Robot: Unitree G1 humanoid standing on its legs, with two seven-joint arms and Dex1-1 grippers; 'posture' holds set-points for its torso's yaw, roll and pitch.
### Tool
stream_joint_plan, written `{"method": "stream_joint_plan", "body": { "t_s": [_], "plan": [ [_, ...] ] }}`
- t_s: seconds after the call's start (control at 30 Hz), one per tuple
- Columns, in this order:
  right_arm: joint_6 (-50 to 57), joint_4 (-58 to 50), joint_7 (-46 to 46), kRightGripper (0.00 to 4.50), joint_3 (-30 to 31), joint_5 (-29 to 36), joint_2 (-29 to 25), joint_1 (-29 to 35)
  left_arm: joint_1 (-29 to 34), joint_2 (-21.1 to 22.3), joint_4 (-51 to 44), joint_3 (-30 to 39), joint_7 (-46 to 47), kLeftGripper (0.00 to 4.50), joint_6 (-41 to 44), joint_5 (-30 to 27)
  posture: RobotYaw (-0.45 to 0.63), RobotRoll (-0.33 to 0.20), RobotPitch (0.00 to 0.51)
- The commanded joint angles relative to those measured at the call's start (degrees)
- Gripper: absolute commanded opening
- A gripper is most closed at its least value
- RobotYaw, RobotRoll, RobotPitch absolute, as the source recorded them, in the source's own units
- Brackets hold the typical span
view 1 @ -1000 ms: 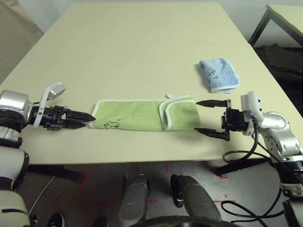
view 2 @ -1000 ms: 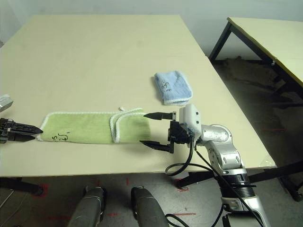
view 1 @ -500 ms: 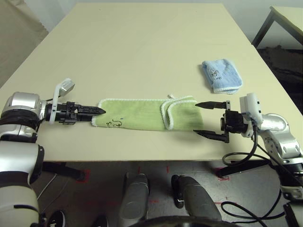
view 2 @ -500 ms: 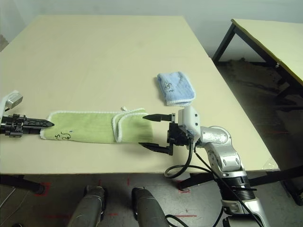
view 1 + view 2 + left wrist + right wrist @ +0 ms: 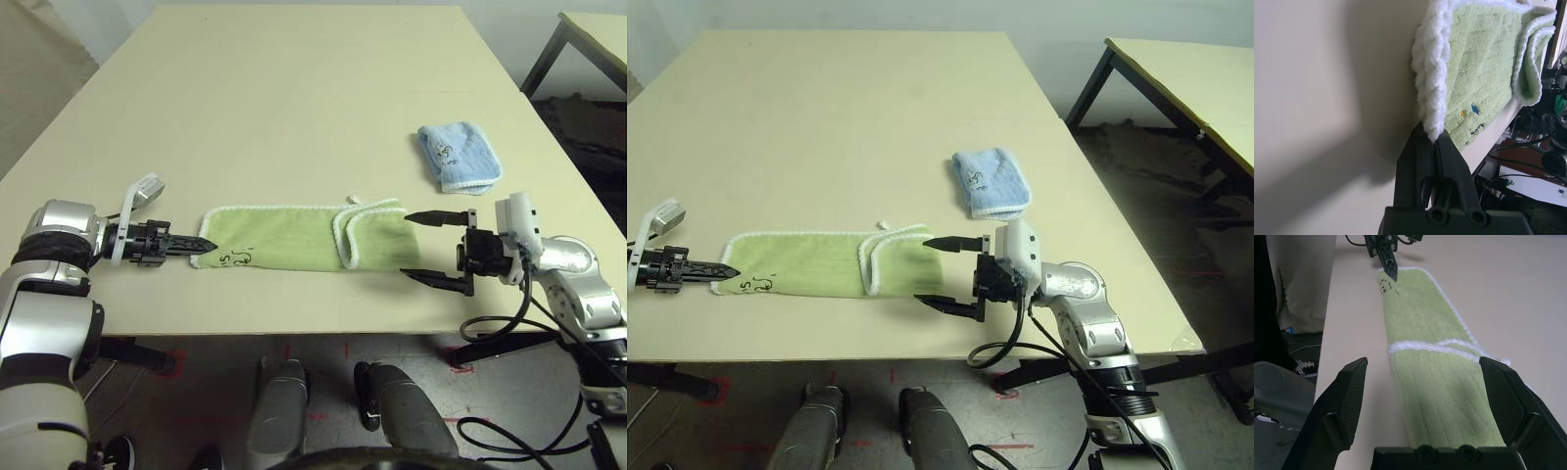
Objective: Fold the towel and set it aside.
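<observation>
The light green towel (image 5: 284, 238) lies stretched along the table's front edge, with its right end folded back over itself and a dark doodle near its left end. My left gripper (image 5: 203, 245) is at the towel's front left corner. In the left wrist view its fingers (image 5: 1422, 156) are shut on the white edging (image 5: 1432, 93). My right gripper (image 5: 406, 243) stands open at the towel's right end, one finger on either side of the folded part (image 5: 1449, 382), well above the table. The right wrist view shows the left gripper (image 5: 1389, 265) at the far end.
A small light blue towel (image 5: 456, 155), folded, lies at the right, behind my right gripper. The table's front edge (image 5: 294, 333) runs just in front of the green towel. A second table (image 5: 1195, 73) stands off to the right.
My left gripper has moved in to the towel's front left corner and shut on its white edge. The right gripper has stayed open in place. The camera shifted a little at first.
</observation>
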Motion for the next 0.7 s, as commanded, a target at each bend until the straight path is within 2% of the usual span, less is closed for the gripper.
{"method": "stream_joint_plan", "body": {
  "t_s": [0.03,0.37,0.53,0.63,0.7],
  "plan": [
    [-0.2,-0.3,0.6,4.5,0.4,0.1,-0.7,0.5,-0.4,2.6,1.1,0.7,0.0,0.02,-0.1,-0.7,0.0,0.0,0.17],
    [0.6,1.7,0.1,4.5,-2.0,2.1,-0.7,0.9,0.4,12.6,2.0,-1.0,0.0,0.02,-2.0,-4.3,0.01,0.0,0.172],
    [0.9,2.3,-0.2,4.5,-2.0,2.5,-0.3,0.6,2.4,15.9,1.7,-2.0,0.0,0.02,-3.6,-6.2,0.02,0.0,0.173],
    [0.8,2.5,-0.3,4.5,-1.7,2.4,0.1,0.6,3.1,16.9,-1.0,-2.8,0.0,0.02,-3.4,-9.1,0.02,0.0,0.173],
    [0.7,2.7,-0.3,4.5,-1.6,2.2,0.3,0.7,4.0,17.4,-6.6,-4.0,0.0,0.02,-2.4,-12.3,0.02,0.0,0.173]
  ]
}}
